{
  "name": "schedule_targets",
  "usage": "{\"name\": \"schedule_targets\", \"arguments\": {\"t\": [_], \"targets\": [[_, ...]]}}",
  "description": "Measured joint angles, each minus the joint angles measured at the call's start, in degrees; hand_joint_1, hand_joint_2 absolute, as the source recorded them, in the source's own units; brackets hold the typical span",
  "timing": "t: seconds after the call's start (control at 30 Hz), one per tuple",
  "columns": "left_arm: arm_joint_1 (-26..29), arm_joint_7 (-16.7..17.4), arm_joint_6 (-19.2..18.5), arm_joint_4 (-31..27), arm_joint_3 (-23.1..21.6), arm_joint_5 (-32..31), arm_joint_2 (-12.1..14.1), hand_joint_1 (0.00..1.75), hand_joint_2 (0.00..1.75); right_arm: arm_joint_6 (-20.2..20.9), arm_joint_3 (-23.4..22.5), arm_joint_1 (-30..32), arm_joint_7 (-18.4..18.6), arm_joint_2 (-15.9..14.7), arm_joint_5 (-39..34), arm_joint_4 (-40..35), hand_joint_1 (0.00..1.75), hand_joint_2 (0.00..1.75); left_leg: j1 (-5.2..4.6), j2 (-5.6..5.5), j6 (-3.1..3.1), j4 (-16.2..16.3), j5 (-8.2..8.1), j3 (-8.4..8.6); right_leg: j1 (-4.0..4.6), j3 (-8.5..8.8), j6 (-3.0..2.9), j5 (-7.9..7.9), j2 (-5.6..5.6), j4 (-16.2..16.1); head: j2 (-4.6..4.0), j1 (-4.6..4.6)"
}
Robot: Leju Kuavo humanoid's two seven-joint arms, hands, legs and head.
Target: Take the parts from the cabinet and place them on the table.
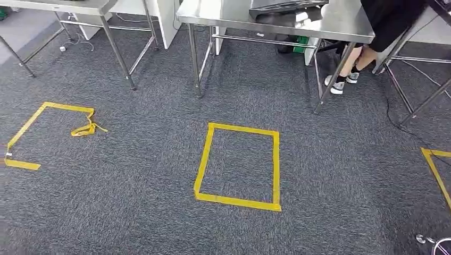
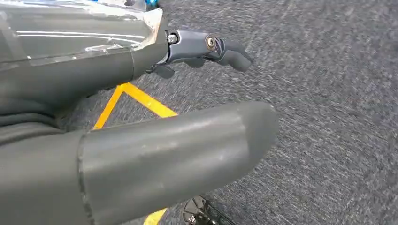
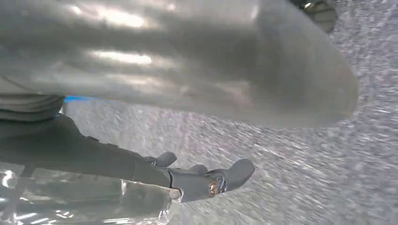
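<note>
neither cabinet nor parts are seen. the left hand (image 2: pixel 206 49) and right hand (image 3: pixel 206 180) hang over grey carpet (image 1: pixel 330 175), fingers loosely spread, nothing held; a steel table (image 1: pixel 340 24) lies far ahead.

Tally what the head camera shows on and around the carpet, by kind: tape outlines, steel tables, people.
Yellow tape outlines: 3, a full square, a broken one with loose tape, and a corner.
Steel tables: 3.
People: 1, standing.
Total: 7.
</note>
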Motion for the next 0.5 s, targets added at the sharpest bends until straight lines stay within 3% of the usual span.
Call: {"name": "schedule_targets", "arguments": {"t": [0.03, 0.07, 0.13, 0.17, 0.2, 0.23, 0.3, 0.33, 0.37, 0.43, 0.47, 0.5], "targets": [[0.0, 0.0, 0.0, 0.0, 0.0, 0.0, 0.0, 0.0, 0.0, 0.0, 0.0, -0.1, -0.1, 0.0, 0.0, 0.0, 0.0, 0.0, -0.36, -0.6, -0.54, 0.1, 0.09, -0.1, 0.71, -0.12, -0.84, -0.07, 0.13, -0.5, 0.0, 0.13], [0.0, 0.0, 0.0, 0.0, 0.0, 0.0, 0.0, 0.0, 0.0, -0.1, 0.0, -0.1, -0.2, 0.0, 0.1, 0.0, 0.0, 0.0, -0.36, -0.74, -0.96, 0.0, 0.36, -0.37, 0.65, -0.39, -1.54, 0.09, -0.59, -0.2, 0.0, 0.0], [0.2, 0.0, 0.0, 0.0, 0.0, 0.1, 0.0, 0.0, 0.0, -0.3, 0.0, -0.1, -0.3, 0.0, 0.2, 0.0, 0.0, 0.0, -0.06, -1.58, -1.78, -0.3, 0.88, -0.61, 1.1, -0.54, -2.43, 0.3, -1.23, 0.0, 0.0, 0.04], [0.3, 0.0, 0.0, 0.0, 0.0, 0.1, 0.1, 0.0, 0.0, -0.5, 0.0, -0.1, -0.4, 0.0, 0.2, 0.0, 0.0, 0.0, 0.08, -1.82, -2.11, -0.1, 0.89, -0.79, 0.47, -0.8, -3.16, 0.78, -1.96, -0.4, 0.0, 0.06], [0.4, 0.0, 0.0, 0.0, 0.0, 0.1, 0.1, 0.0, 0.0, -0.7, 0.0, -0.3, -0.4, -0.1, 0.2, 0.0, 0.0, 0.0, 0.06, -0.06, -2.05, 1.0, -0.14, -1.46, 0.42, -0.54, -3.53, 0.99, -2.51, -0.4, 0.0, 0.0], [0.3, 0.0, 0.0, 0.1, 0.0, 0.1, 0.1, 0.0, 0.0, -0.8, 0.0, -0.3, -0.5, 0.0, 0.2, 0.0, 0.0, 0.0, -0.03, 1.86, -2.04, 4.2, -2.85, -2.91, 0.5, -1.04, -4.23, 1.15, -2.92, -0.4, 0.0, -0.37], [0.2, -0.1, -0.1, 0.1, 0.0, 0.0, 0.1, 0.0, 0.0, -0.9, 0.0, 0.1, -0.6, 0.0, 0.1, 0.0, 0.0, 0.0, -0.05, 2.93, -2.28, 13.3, -7.81, -6.85, 0.97, -1.21, -4.53, 1.29, -4.38, -0.3, 0.0, -0.44], [0.3, -0.1, -0.2, 0.1, 0.0, 0.0, 0.2, 0.0, 0.0, -0.9, 0.0, 0.3, -0.6, 0.0, -0.1, 0.0, 0.0, 0.0, -0.05, 3.12, -2.34, 16.9, -9.09, -8.22, 1.19, -1.72, -4.53, 1.28, -5.16, -0.3, 0.0, -0.42], [0.4, -0.1, -0.2, 0.1, 0.0, 0.0, 0.2, 0.0, 0.0, -0.9, 0.0, 0.3, -0.8, -0.1, -0.2, 0.1, 0.0, 0.0, -0.04, 3.26, -2.32, 17.8, -8.93, -8.32, 1.34, -1.73, -4.53, 1.28, -5.85, -0.3, 0.0, -0.42], [0.4, 0.0, -0.4, 0.1, 0.0, -0.1, 0.3, 0.0, 0.0, -1.0, 0.0, 0.3, -1.2, -0.1, -0.2, 0.1, 0.0, 0.0, -0.05, 3.71, -2.02, 12.5, -5.85, -4.9, 1.5, -1.68, -4.57, 1.22, -7.03, -0.3, 0.0, -0.44], [0.4, 0.0, -0.4, 0.1, 0.0, -0.1, 0.3, 0.0, 0.0, -1.0, 0.0, 0.3, -1.4, -0.1, -0.3, 0.1, 0.0, 0.0, -0.1, 4.6, -1.77, 6.7, -3.48, -1.41, 1.53, -1.53, -4.58, 1.18, -7.65, -0.3, 0.0, -0.44], [0.4, 0.0, -0.4, 0.1, 0.0, -0.1, 0.4, 0.0, 0.0, -1.0, 0.0, 0.2, -1.6, -0.1, -0.3, 0.1, 0.0, 0.0, -0.23, 7.03, -1.41, 1.9, -2.11, 1.53, 1.76, -0.76, -4.54, 1.1, -8.09, -0.2, 0.0, -0.44]]}}
